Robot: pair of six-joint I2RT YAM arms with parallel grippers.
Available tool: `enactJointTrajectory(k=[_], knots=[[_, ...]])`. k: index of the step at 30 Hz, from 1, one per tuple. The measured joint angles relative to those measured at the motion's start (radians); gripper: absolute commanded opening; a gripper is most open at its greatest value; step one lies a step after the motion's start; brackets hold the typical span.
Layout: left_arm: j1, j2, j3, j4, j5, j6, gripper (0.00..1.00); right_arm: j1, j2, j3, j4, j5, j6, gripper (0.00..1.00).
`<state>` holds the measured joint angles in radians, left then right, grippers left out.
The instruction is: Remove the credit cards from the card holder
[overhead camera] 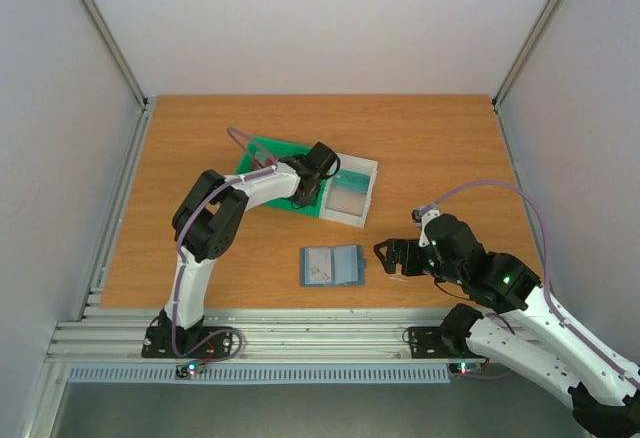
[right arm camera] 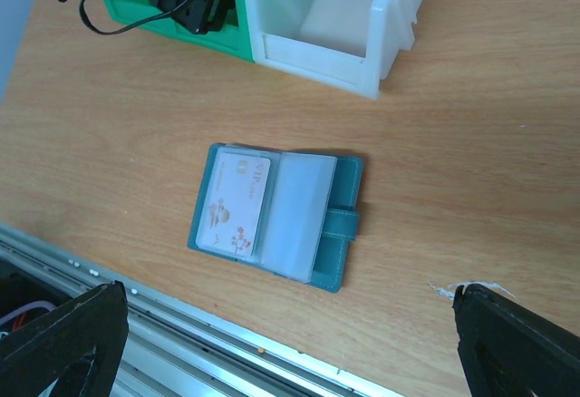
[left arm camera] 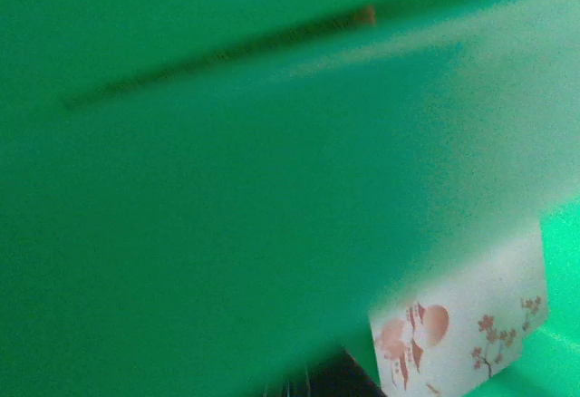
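The card holder (overhead camera: 332,265) lies open on the table, dark teal with clear pockets, and also shows in the right wrist view (right arm camera: 340,225). A white credit card with red marks (right arm camera: 237,205) sits in its left pocket. My right gripper (overhead camera: 393,256) is open and empty just right of the holder, its fingertips (right arm camera: 63,343) spread wide. My left gripper (overhead camera: 308,186) is down inside the green bin (overhead camera: 262,151). Its view is filled by the green wall (left arm camera: 227,188), with another white, red-marked card (left arm camera: 462,334) beside a dark finger (left arm camera: 340,381). I cannot tell whether it grips that card.
A white bin (overhead camera: 358,216) joins the green bin on its right and shows in the right wrist view (right arm camera: 317,48). Something teal lies at its far end (overhead camera: 352,172). Metal rails (overhead camera: 300,338) run along the near table edge.
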<state>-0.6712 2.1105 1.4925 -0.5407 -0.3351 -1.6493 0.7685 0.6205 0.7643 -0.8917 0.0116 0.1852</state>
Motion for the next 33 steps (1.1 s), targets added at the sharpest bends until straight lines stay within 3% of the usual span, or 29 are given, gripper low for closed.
enactJointTrajectory(k=[22, 33], knots=[[0.011, 0.014, -0.052, 0.229, 0.010, 0.084, 0.01, 0.000, 0.005, 0.005, -0.015, 0.011, 0.005, 0.98], [0.015, -0.172, -0.229, 0.298, 0.041, 0.186, 0.01, 0.000, -0.015, 0.005, -0.023, -0.014, 0.034, 0.98]])
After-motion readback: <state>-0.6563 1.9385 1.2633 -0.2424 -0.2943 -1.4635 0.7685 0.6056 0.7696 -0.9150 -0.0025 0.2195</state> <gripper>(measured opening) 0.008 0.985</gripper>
